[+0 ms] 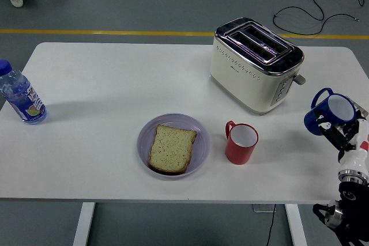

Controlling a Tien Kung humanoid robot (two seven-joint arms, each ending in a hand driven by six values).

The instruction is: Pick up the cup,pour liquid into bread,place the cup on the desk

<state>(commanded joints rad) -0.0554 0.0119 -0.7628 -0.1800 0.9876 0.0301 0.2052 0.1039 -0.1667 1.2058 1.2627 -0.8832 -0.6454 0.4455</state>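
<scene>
My right hand (340,128) is shut on a blue cup (328,112) and holds it tilted in the air above the table's right edge. A slice of bread (171,148) lies on a lilac plate (199,133) near the table's front middle. A red cup (240,142) stands upright just right of the plate. The left hand is out of the picture.
A cream toaster (255,64) stands behind the red cup. A water bottle (21,95) stands at the left edge. A metal rack (364,109) is almost hidden behind the blue cup at the right edge. White table (104,84).
</scene>
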